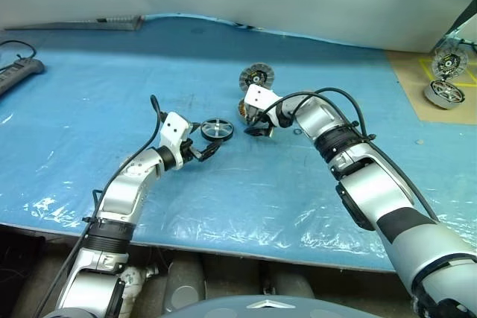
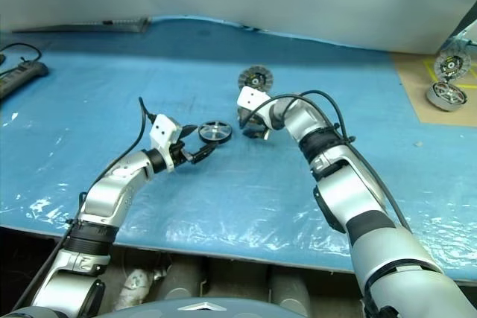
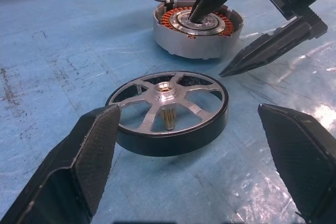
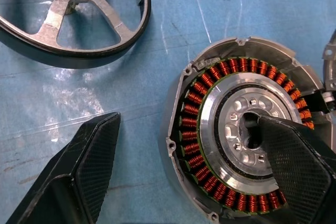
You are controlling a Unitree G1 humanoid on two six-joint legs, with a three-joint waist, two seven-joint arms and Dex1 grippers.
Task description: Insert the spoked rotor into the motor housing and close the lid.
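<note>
The left hand (image 3: 178, 145) is open, its fingers flanking the rotor (image 3: 168, 111), which lies flat on the desk (image 1: 89, 109). The right hand (image 4: 178, 166), also open, straddles the housing (image 4: 247, 129) wall, one finger over the hub. Next: close the right hand on the housing wall. The lid (image 1: 256, 77) stands just behind the housing.

— Head cameras?
— Both eyes look forward and down from above onto the blue plastic-covered table (image 1: 89, 109), a wide view taking in both arms.
— Wrist cameras?
— Close and low. The left looks along the table at the flat silver spoked rotor with dark rim (image 3: 168, 109); the right looks steeply down into the round silver motor housing with copper windings (image 4: 239, 129).
— Overlap?
— Each wrist view contains both parts.
</note>
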